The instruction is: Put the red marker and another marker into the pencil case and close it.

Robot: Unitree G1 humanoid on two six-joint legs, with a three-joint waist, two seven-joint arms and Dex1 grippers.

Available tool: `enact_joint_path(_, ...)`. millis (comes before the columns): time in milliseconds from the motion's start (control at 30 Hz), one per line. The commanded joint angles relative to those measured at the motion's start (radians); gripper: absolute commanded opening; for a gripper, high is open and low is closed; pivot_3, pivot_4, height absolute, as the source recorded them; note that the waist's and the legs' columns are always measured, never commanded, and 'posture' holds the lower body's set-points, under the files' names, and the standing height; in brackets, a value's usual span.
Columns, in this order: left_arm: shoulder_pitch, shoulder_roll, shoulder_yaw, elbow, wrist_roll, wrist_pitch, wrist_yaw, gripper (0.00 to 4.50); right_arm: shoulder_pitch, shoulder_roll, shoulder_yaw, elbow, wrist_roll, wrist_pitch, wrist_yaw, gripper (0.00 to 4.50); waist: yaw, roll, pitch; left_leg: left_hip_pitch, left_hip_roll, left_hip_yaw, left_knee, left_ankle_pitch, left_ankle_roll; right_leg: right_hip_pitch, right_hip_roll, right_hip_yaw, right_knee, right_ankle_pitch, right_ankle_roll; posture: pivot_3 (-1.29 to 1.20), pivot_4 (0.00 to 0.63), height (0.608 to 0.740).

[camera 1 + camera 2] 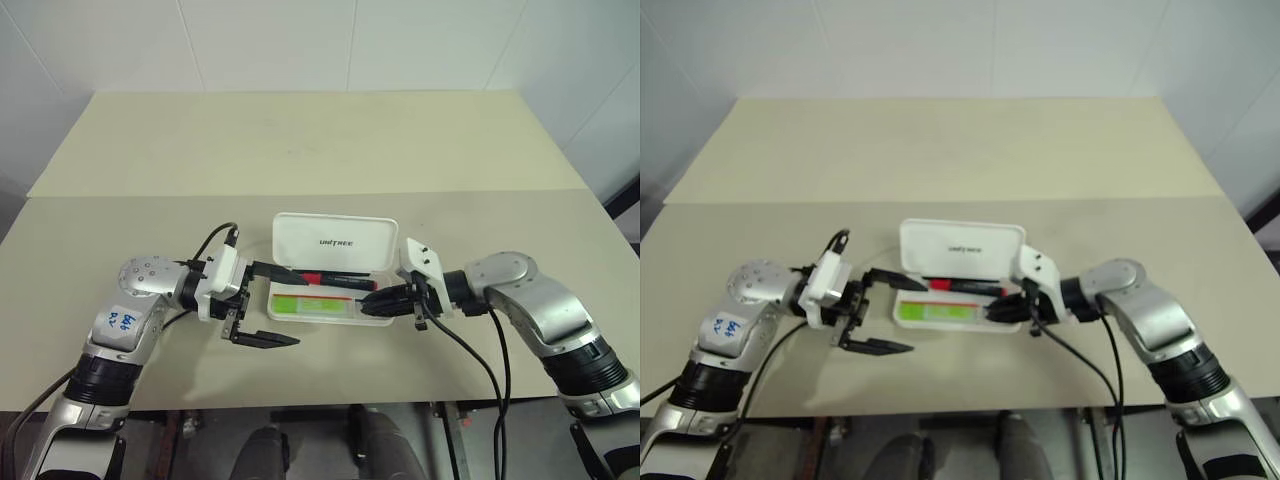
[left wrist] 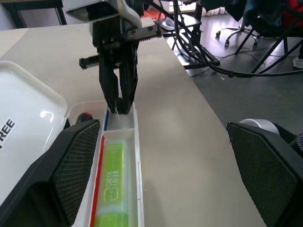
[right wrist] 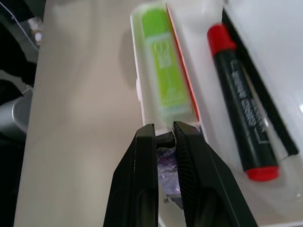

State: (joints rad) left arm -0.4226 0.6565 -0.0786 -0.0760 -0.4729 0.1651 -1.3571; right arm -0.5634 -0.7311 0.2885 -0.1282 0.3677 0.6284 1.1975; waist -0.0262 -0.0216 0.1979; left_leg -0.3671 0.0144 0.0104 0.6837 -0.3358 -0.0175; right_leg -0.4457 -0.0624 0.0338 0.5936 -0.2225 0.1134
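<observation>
Both the red marker (image 3: 241, 118) and the lime-green highlighter (image 3: 165, 66) already lie inside the open pencil case (image 1: 335, 240) on the table (image 1: 300, 150), so only letting go of the small thing in the right end effector and closing remain; the left end effector (image 1: 262, 305) stands wide beside the case, the right end effector (image 3: 164, 142) narrow at its end.

White pencil case (image 1: 335, 240), lime-green marker (image 3: 163, 66), red-capped black marker (image 3: 241, 118)

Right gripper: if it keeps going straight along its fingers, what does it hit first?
Probably the green highlighter. The right gripper, shut, sits at the near end of the open pencil case, its fingers aimed along the highlighter's compartment; the gap between tips and case wall is unclear.
</observation>
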Motion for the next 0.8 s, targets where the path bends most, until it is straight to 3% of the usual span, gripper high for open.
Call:
enact_joint_path(33,0.004,0.01,0.026,-0.043,-0.01,-0.002,0.015,4.5,-0.028,-0.01,0.016,0.006,-0.027,-0.029,0.036,0.31,0.0,0.0,0.0,0.0,0.0,0.0,0.0,0.0,0.0,0.0,0.0,0.0,0.0,0.0,0.0,0.0,0.15,0.74)
enact_joint_path(433,0.008,0.004,0.028,-0.052,-0.01,-0.007,0.047,4.5,-0.088,-0.015,0.065,0.11,-0.146,-0.128,0.093,0.31,0.001,0.0,0.0,0.0,0.0,0.0,0.0,0.0,0.0,0.0,0.0,0.0,0.0,0.0,0.0,0.0,0.15,0.74)
enact_joint_path(567,0.005,0.002,0.027,-0.051,-0.009,-0.01,0.055,4.5,-0.104,-0.003,0.063,0.115,-0.155,-0.134,0.106,1.58,0.001,0.0,0.0,0.0,0.0,0.0,0.0,0.0,0.0,0.0,0.0,0.0,0.0,0.0,0.0,0.0,0.15,0.74)
enact_joint_path(800,0.001,0.001,0.028,-0.043,-0.007,-0.018,0.06,4.5,-0.13,0.028,0.029,0.108,-0.13,-0.113,0.112,4.2,-0.001,0.0,0.0,0.0,0.0,0.0,0.0,0.0,0.0,0.0,0.0,0.0,0.0,0.0,0.0,0.0,0.15,0.74)
